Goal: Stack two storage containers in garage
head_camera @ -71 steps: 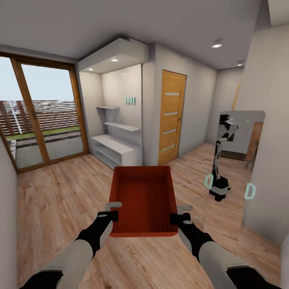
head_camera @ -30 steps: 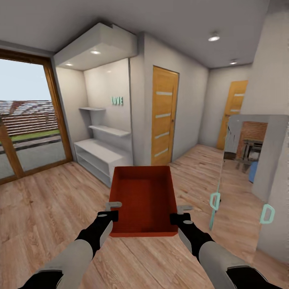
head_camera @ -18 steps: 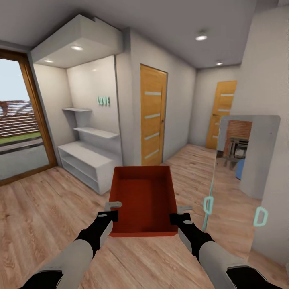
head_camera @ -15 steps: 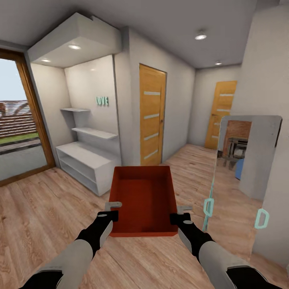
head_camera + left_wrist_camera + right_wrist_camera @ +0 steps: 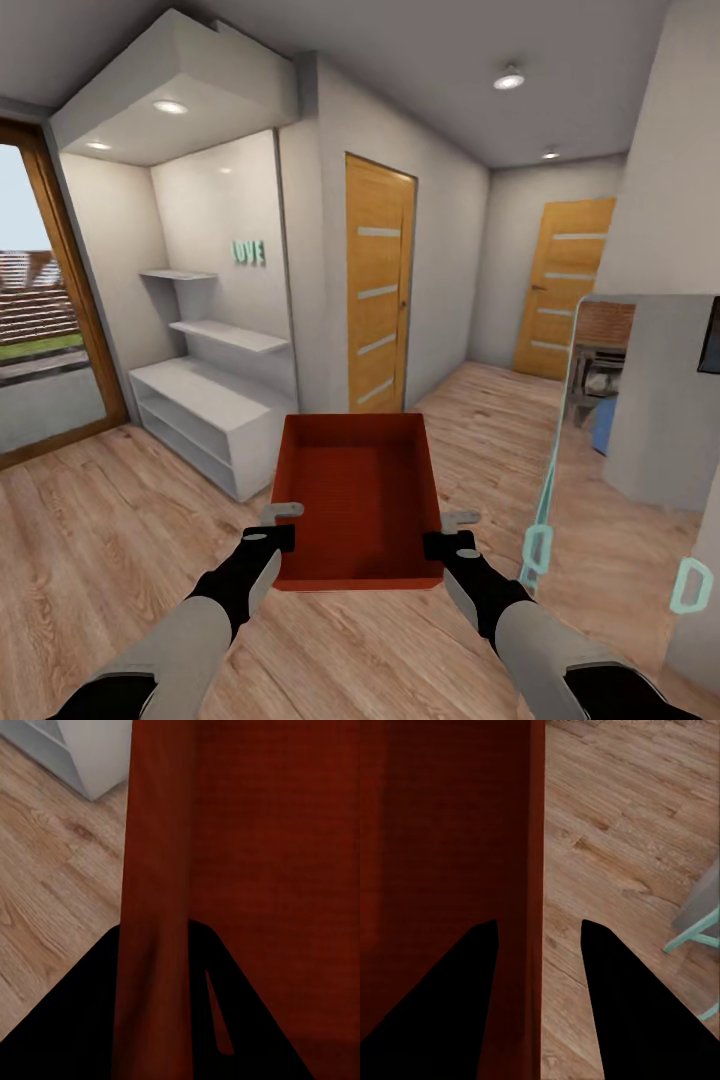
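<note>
One orange-red storage container (image 5: 358, 497) sits at the lower centre of the head view, carried level above the light wood-plank floor (image 5: 120, 520), its open top up and its inside empty. Its long axis runs away from the robot, toward the white shelving unit (image 5: 205, 410) and the nearer wooden door (image 5: 378, 283) in the middle of the frame. The left claw (image 5: 280, 524) is clenched on the container's left wall near the close corner, and the right claw (image 5: 447, 532) is open astride the right wall opposite; each wrist view shows a thin red wall (image 5: 154, 907) running between the two dark fingers (image 5: 461, 1005), so each claw straddles a wall and does not merely press on it from outside. The bin thus lies between the two claws and forward of them, neither arm nearer than the other. A second wooden door (image 5: 565, 285) stands down the hall at upper right, and a mirror panel (image 5: 640, 400) leans along the right edge. This is judged to be transit, with the garage not yet reached; steering through a doorway with the bin's long axis leading looks to be what the coming move turns on.
</note>
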You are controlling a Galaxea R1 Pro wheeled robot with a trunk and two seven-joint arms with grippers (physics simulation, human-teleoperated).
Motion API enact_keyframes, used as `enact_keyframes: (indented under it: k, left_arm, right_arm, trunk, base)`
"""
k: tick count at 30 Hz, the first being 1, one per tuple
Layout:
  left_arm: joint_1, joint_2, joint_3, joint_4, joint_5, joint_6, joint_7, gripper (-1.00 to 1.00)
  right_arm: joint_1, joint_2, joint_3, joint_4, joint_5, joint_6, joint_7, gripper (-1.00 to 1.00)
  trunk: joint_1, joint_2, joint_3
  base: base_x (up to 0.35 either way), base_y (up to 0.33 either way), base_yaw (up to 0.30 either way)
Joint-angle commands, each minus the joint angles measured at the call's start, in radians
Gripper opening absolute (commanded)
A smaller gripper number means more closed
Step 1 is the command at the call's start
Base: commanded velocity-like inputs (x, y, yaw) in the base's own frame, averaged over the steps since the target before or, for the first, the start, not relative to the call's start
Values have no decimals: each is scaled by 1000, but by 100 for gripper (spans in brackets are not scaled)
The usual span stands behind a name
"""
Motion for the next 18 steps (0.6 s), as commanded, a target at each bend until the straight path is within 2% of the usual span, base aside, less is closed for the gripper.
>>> enact_keyframes:
  k: [1,12,18]
  left_arm:
    - [0,-2,6,-4,-4,-54,-2,-100]
    - [0,-2,6,-5,-4,-54,-2,-100]
    - [0,-2,6,-5,-4,-54,-2,-100]
  right_arm:
    - [0,7,-4,2,-12,2,3,-100]
    - [0,6,-4,1,-12,2,3,-100]
    - [1,7,-4,1,-12,2,3,-100]
  trunk:
    - [1,-1,0]
    - [1,-1,0]
    - [1,-1,3]
  base:
    - [322,0,0]
    - [322,0,0]
    - [322,0,-171]
